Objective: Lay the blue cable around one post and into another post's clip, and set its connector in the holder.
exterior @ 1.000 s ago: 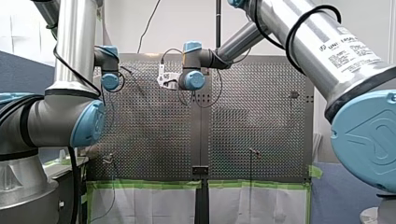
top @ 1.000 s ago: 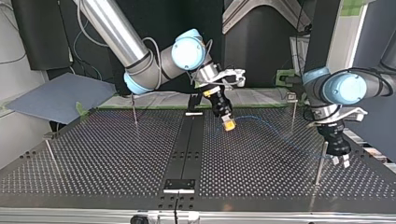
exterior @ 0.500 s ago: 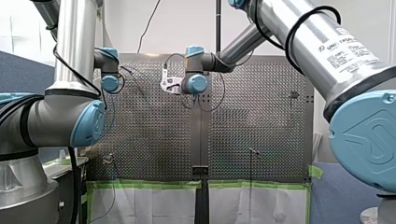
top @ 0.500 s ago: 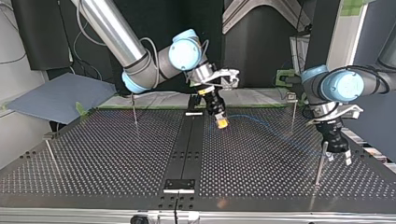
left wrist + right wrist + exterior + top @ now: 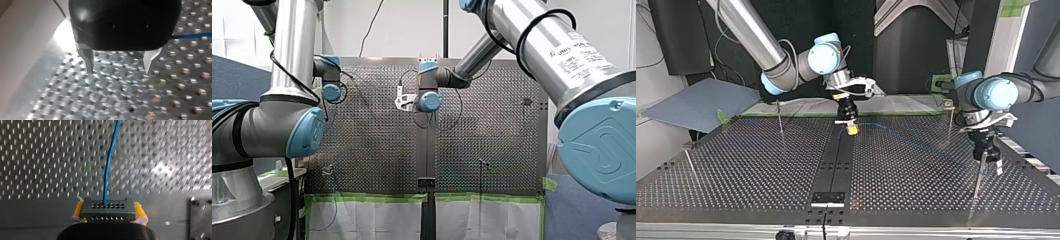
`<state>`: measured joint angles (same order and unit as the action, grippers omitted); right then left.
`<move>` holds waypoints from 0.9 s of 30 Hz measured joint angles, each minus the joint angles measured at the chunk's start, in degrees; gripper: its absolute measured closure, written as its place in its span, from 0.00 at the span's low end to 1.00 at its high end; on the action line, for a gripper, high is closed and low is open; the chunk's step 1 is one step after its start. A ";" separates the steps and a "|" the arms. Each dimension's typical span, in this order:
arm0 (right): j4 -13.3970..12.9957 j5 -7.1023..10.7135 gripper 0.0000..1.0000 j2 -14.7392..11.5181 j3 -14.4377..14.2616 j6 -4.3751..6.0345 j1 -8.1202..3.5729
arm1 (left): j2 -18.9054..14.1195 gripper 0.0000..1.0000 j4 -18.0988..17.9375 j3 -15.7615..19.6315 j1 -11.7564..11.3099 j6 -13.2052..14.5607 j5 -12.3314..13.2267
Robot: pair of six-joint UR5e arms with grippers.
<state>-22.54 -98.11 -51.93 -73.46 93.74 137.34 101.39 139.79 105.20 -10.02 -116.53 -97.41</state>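
The perforated table [image 5: 736, 170] carries a black centre strip [image 5: 836, 160]. Above the strip's end at the arms' edge, my right gripper [image 5: 852, 129] clamps the grey connector [image 5: 108, 209] between yellow pads [image 5: 78, 210]. My left gripper [image 5: 118, 63] hangs spread wide, empty, beside a thin post [image 5: 978, 175] near a side edge. The blue cable [image 5: 110, 162] trails from the connector towards it.

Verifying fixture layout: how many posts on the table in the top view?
4, top view: near-left post, far-left post, far-right post, near-right post. I see no others.
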 joint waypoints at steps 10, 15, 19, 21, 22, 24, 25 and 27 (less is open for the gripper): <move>-4.87 -4.87 1.00 -0.19 -4.87 -0.93 -2.05 | 0.83 0.00 -0.71 -0.01 0.50 -0.10 -0.29; -7.63 -7.62 1.00 -0.61 -7.62 -0.85 -2.54 | 0.84 0.00 -1.03 -0.02 0.98 -0.17 -0.40; -9.51 -9.51 1.00 -1.17 -9.50 -0.40 -3.03 | 0.86 0.00 -1.15 -0.02 1.18 -0.25 -0.71; -10.47 -10.47 1.00 -1.56 -10.47 -0.31 -3.20 | 0.86 0.00 -1.14 -0.01 1.28 -0.25 -0.94; -10.90 -10.90 1.00 -1.74 -10.89 -0.33 -3.26 | 0.86 0.00 -1.11 0.00 1.33 -0.23 -1.02; -12.00 -12.00 1.00 -2.10 -11.99 -0.51 -3.42 | 0.87 0.00 -1.06 0.00 1.51 -0.11 -1.26; -12.50 -12.49 1.00 -2.22 -12.49 -0.62 -3.50 | 0.87 0.00 -1.04 -0.01 1.58 -0.06 -1.42; -13.67 -13.67 1.00 -2.40 -13.66 -0.76 -3.69 | 0.87 0.00 -1.02 0.00 1.71 0.02 -1.76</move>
<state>-36.21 -111.78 -54.33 -87.13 92.98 133.65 102.25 138.77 105.20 -8.31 -116.51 -99.17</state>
